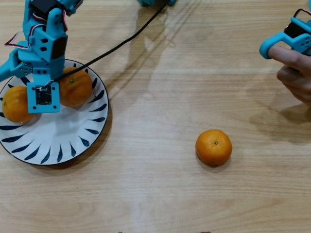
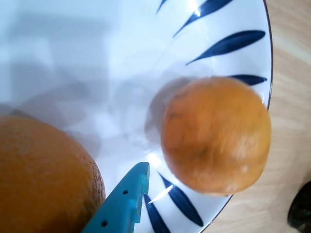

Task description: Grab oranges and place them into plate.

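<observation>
Two oranges lie on the blue-and-white plate [image 1: 73, 141] at the left of the overhead view: one orange [image 1: 77, 86] to the right of my gripper [image 1: 35, 94], another orange [image 1: 14, 104] to its left. My gripper hangs over the plate and looks open, its side jaw swung out to the left. In the wrist view one blue finger [image 2: 121, 204] stands just right of the near orange [image 2: 43, 179], and the other orange [image 2: 216, 136] rests apart by the plate's rim [image 2: 228, 43]. A third orange [image 1: 214, 147] sits on the bare table, right of centre.
A person's hand [image 1: 296, 70] holding a blue control handle [image 1: 286, 41] is at the right edge. A black cable [image 1: 121, 43] runs from the top of the table down to the arm. The table is light wood.
</observation>
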